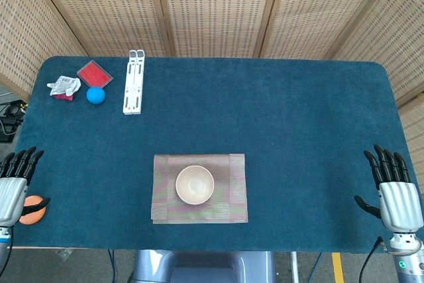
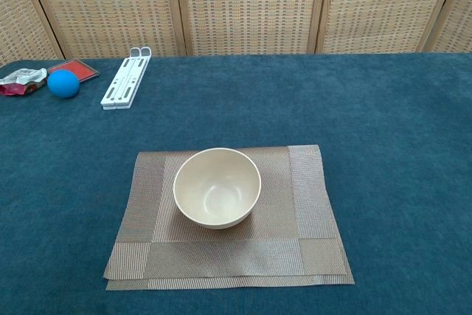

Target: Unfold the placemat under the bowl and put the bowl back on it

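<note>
Nothing of the task is yet begun, to judge by how things lie. The bowl [image 2: 217, 187] is seen upright on the folded placemat [image 2: 310, 204], low in the centre of both views, and a doubled edge is visible along the mat's near side in the chest view. The left hand [image 1: 13, 187] is shown at the lower left edge of the head view and the right hand [image 1: 396, 193] at the lower right, each with fingers spread and nothing held, both well apart from the mat; neither is shown in the chest view. An orange object [image 1: 32, 210] is seen just beside the left hand. The first step is judged to be the lifting of the bowl off the mat onto the bare table [image 1: 298, 130], so that the fold can be opened; a grip around the bowl's rim would be called for.
</note>
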